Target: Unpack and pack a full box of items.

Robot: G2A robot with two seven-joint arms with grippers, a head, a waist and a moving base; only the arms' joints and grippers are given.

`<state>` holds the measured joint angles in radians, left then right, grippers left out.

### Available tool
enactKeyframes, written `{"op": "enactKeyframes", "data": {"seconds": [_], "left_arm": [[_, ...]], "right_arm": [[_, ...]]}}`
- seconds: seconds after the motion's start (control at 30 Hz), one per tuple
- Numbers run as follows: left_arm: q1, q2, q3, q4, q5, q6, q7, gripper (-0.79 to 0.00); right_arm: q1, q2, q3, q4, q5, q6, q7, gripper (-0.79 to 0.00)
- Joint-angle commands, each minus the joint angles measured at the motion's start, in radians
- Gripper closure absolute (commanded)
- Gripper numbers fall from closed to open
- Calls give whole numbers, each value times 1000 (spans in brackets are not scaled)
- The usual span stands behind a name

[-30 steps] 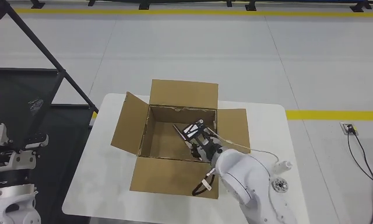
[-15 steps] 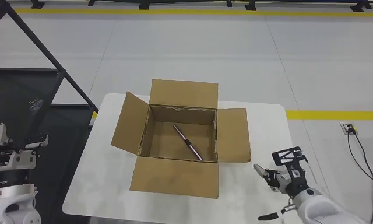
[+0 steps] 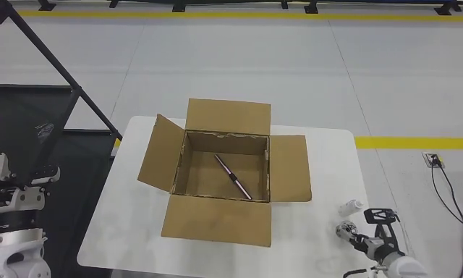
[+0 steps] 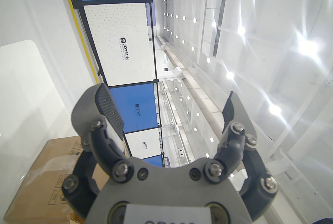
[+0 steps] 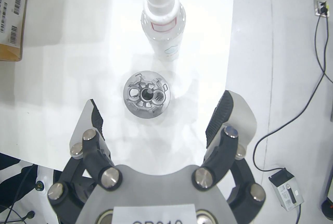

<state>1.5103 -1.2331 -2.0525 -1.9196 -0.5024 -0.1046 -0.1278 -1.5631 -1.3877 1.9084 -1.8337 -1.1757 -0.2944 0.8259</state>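
Observation:
An open cardboard box (image 3: 217, 218) stands mid-table with its flaps spread; a dark pen (image 3: 233, 177) lies slanted on its floor. Right of the box, near the table's front right corner, a small white spray bottle (image 3: 350, 205) (image 5: 163, 19) stands upright beside a round metal part (image 3: 345, 229) (image 5: 146, 98). My right gripper (image 3: 370, 231) (image 5: 158, 108) hovers open just to the front right of the metal part, with nothing between its fingers. My left gripper (image 4: 166, 95) is open and empty, pointing up toward the ceiling, with a corner of a cardboard box (image 4: 49, 173) below it.
The white table (image 3: 318, 169) has bare surface on both sides of the box. Its right edge (image 5: 230, 27) runs close to the bottle. A box flap corner (image 5: 11, 4) lies off to one side. Cables and a small grey device (image 5: 286, 190) lie on the floor beyond.
My right arm has pulled out of the box and swung to the table's front right corner, beside the bottle and metal part. The pen stayed in the box.

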Motion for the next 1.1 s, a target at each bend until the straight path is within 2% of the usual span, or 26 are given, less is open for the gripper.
{"op": "enactKeyframes", "data": {"seconds": [0.0,0.13,0.2,0.23,0.27,0.33,0.43,0.5,0.8,1.07], "left_arm": [[0,0,0,0,0,0,0,-785],[0,0,0,0,0,0,0,-785],[0,0,0,0,0,0,0,-785],[0,0,0,0,0,0,0,-785],[0,0,0,0,0,0,0,-785],[0,0,0,0,0,0,0,-785],[0,0,0,0,0,0,0,-785],[0,0,0,0,0,0,0,-785],[0,0,0,0,0,0,0,-785],[0,0,0,0,0,0,0,-785]], "right_arm": [[22,5,1,46,22,-36,7,-730],[49,16,9,99,40,-70,13,-622],[54,20,7,113,43,-80,13,-391],[55,22,5,118,46,-84,12,-372],[56,24,5,121,46,-86,11,-311],[51,28,2,123,58,-100,2,-243],[33,33,9,110,78,-114,-8,-65],[17,35,13,95,94,-123,-19,-15],[-80,44,38,-55,137,-109,-85,0],[-195,35,33,-326,164,-6,-278,0]]}}
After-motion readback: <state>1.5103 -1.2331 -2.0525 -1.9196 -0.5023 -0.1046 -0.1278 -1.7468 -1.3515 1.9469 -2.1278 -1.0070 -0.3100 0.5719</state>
